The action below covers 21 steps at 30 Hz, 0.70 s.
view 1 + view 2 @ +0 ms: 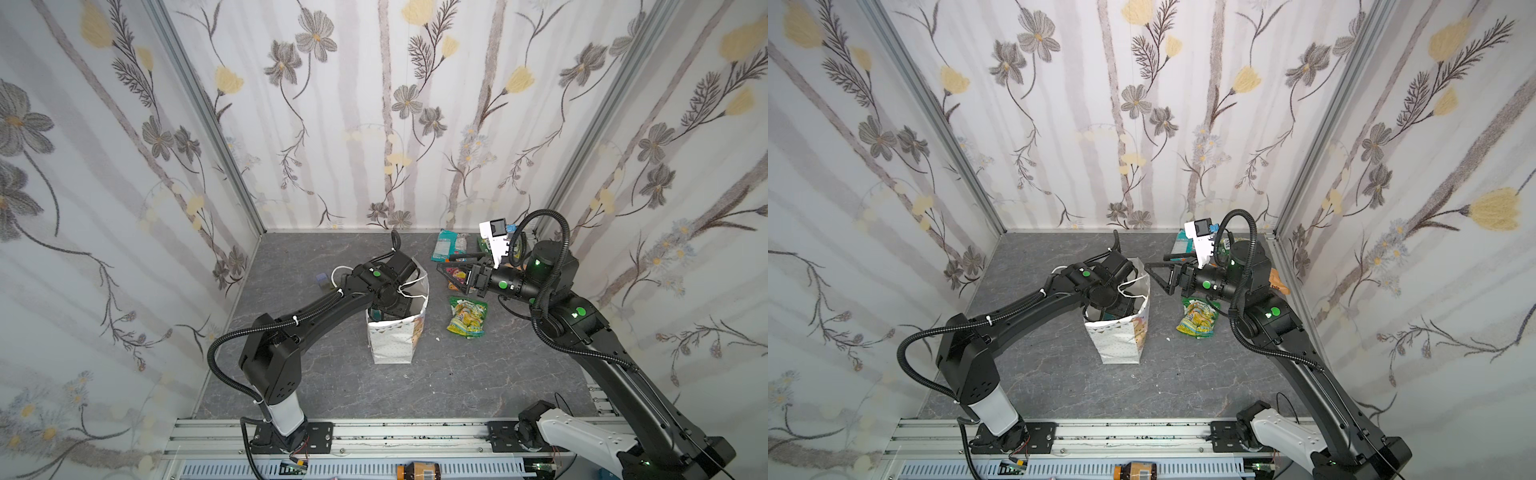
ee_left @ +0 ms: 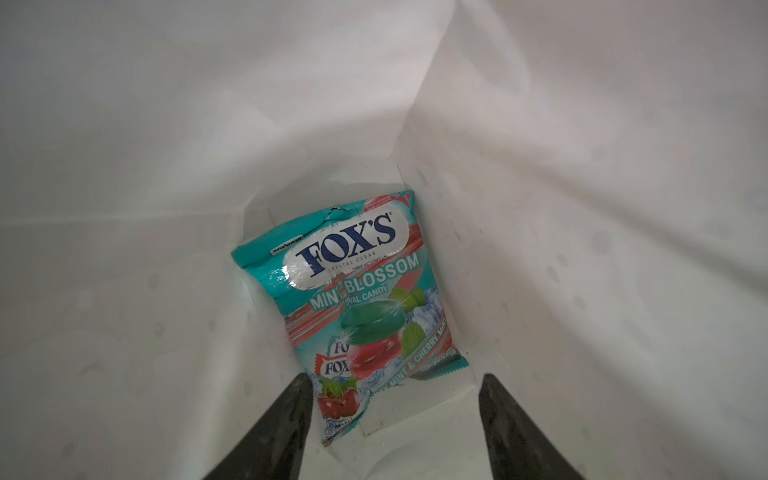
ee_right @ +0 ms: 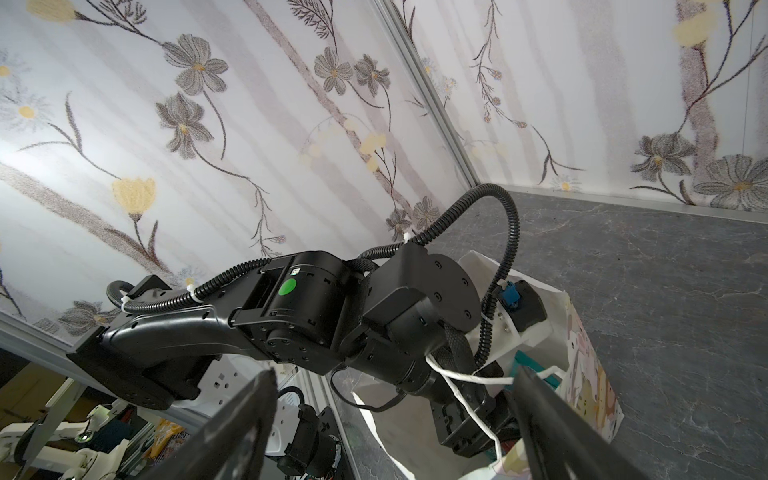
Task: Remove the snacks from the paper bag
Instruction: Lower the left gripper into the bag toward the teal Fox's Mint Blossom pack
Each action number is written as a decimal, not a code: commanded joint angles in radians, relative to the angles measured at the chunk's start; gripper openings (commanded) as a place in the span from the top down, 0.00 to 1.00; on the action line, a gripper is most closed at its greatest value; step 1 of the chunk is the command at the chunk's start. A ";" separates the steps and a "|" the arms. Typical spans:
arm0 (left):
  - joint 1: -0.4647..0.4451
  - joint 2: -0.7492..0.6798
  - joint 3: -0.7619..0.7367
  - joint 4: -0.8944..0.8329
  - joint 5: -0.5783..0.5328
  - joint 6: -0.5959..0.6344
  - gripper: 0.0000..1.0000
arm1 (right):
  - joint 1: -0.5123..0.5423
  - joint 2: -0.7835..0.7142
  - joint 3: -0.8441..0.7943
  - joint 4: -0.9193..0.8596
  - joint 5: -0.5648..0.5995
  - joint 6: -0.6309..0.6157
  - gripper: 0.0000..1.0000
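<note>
teal crinkly packet (image 2: 353, 307) lies in the paper bag (image 2: 540, 208): likely light, slippery, best pinched at its sealed edge. left gripper (image 2: 395, 376) open above it; right gripper (image 3: 392, 372) open, empty.

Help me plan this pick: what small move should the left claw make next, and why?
Probably lower the left claw a little: its jaws stand open inside the paper bag, above the teal candy packet lying on the bag's bottom, which is not yet gripped.

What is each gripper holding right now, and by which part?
Nothing. The left gripper is open inside the paper bag, over the teal candy packet lying on its bottom; the right gripper is open in the air beside the bag.
</note>
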 commanded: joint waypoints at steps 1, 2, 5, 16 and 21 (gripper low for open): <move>0.003 0.031 0.010 0.005 -0.026 0.006 0.34 | -0.001 0.001 0.000 0.042 0.007 0.005 0.11; 0.002 0.046 0.017 -0.007 -0.030 0.004 0.33 | 0.000 0.000 -0.002 0.043 0.009 0.006 0.11; 0.000 0.068 0.013 -0.015 -0.044 -0.002 0.31 | 0.000 0.000 -0.003 0.041 0.006 0.006 0.11; 0.000 0.129 -0.084 0.055 -0.073 -0.017 0.17 | -0.001 -0.003 -0.010 0.041 0.010 0.005 0.11; 0.001 0.138 -0.136 0.115 -0.077 -0.031 0.13 | -0.001 -0.002 -0.014 0.040 0.013 0.003 0.10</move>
